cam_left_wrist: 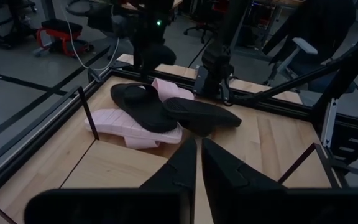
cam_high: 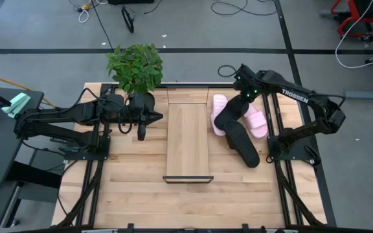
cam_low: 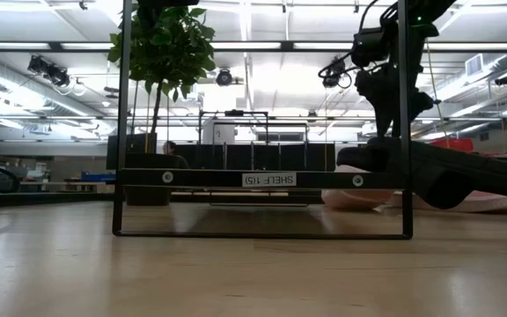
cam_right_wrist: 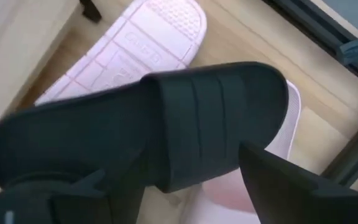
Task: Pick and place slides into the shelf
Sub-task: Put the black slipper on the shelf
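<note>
Four slides lie in a heap to the right of the shelf [cam_high: 188, 139]. One black slide [cam_right_wrist: 166, 118] rests slantwise on a pale pink slide [cam_high: 219, 107], and the second pink one [cam_high: 259, 123] lies beside it. The second black slide [cam_high: 245, 147] lies nearer the table's front, its far end against the first. My right gripper [cam_right_wrist: 173, 165] hangs open over the upper black slide, pointing steeply down, one finger on either side of its strap. My left gripper [cam_high: 157, 117] is shut and holds nothing, left of the shelf and clear of the table. My right gripper stands open with its fingers [cam_right_wrist: 291, 180] on either side of the upper black slide's strap [cam_right_wrist: 216, 106], coming from above. I cannot tell whether the fingers touch it. The slide lies on the pink slide beneath.
A potted plant [cam_high: 136, 68] stands at the table's far edge, just behind my left gripper. Black frame rails run along the table's left and right sides [cam_high: 278, 129]. Bare wood shows in front of the shelf [cam_high: 186, 200].
</note>
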Available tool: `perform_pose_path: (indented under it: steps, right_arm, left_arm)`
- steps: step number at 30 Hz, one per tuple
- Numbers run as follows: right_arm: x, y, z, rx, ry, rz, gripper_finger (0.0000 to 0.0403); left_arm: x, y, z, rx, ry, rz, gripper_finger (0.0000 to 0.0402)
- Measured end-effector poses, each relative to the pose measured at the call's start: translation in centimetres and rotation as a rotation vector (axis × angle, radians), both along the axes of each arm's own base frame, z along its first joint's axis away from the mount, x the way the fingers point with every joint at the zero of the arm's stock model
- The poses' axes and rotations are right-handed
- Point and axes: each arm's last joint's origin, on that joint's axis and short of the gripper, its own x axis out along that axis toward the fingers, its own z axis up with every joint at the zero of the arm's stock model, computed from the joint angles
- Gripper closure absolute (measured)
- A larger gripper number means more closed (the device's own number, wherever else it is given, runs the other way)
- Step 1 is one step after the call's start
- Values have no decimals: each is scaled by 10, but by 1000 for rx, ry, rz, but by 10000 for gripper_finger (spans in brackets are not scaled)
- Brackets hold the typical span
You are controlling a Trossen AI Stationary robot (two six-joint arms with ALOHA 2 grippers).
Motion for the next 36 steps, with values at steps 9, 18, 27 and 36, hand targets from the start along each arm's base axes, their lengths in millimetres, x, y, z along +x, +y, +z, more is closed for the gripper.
perform_pose_path:
  steps: [9, 18, 27, 36]
  right_arm:
    - [16, 13, -14, -27, 40, 55, 151]
    - [28, 3, -41, -116, 250, 17, 159]
    - [29, 0, -48, -81, 274, 13, 382]
    - [18, 11, -16, -84, 211, -28, 391]
  left_arm:
    - [0, 0, 0, 4, 0, 0, 381]
    - [0, 0, 0, 0, 0, 1, 375]
    - [0, 0, -1, -7, 6, 3, 381]
    - [0, 0, -1, -6, 6, 3, 385]
